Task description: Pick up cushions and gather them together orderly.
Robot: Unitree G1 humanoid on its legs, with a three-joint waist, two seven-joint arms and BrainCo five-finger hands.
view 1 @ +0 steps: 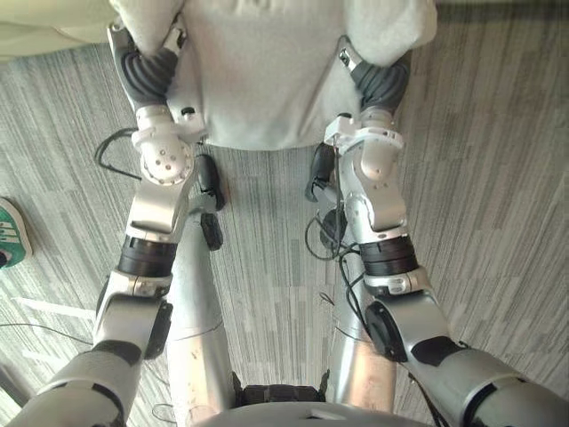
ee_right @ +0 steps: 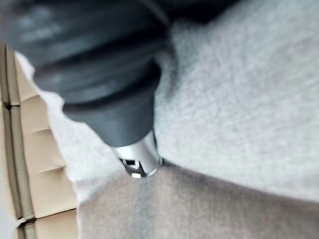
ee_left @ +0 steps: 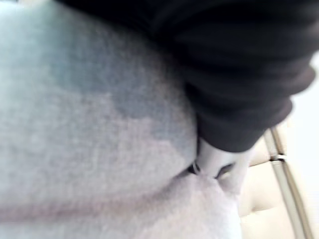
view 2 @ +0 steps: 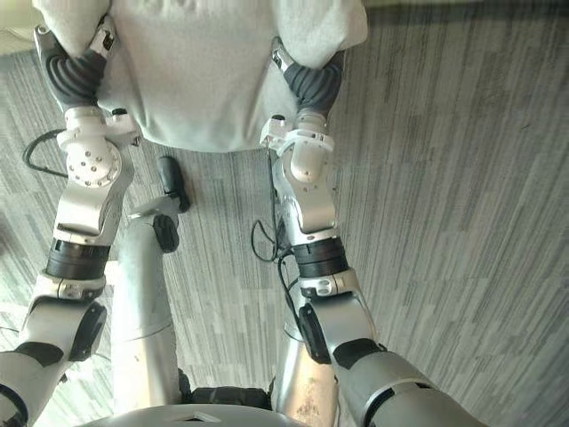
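Note:
A large light grey cushion [view 1: 267, 71] hangs in front of me above the carpet, pressed between my two hands. My left hand [view 1: 147, 76] sinks into its left side and my right hand [view 1: 382, 84] into its right side. Their dark ribbed covers and silver finger parts show, and the grey cloth bulges over both of them. Close up, the left hand's cover [ee_left: 234, 74] and the right hand's cover [ee_right: 99, 74] lie against the soft fabric [ee_right: 239, 99], each pushed into a fold of it.
Grey striped carpet [view 1: 498, 178] lies below. A green and white shoe [view 1: 11, 233] shows at the left edge. Beige padded furniture [ee_right: 45, 199] stands just beyond the cushion, with a pale surface [view 1: 44, 27] at the far left.

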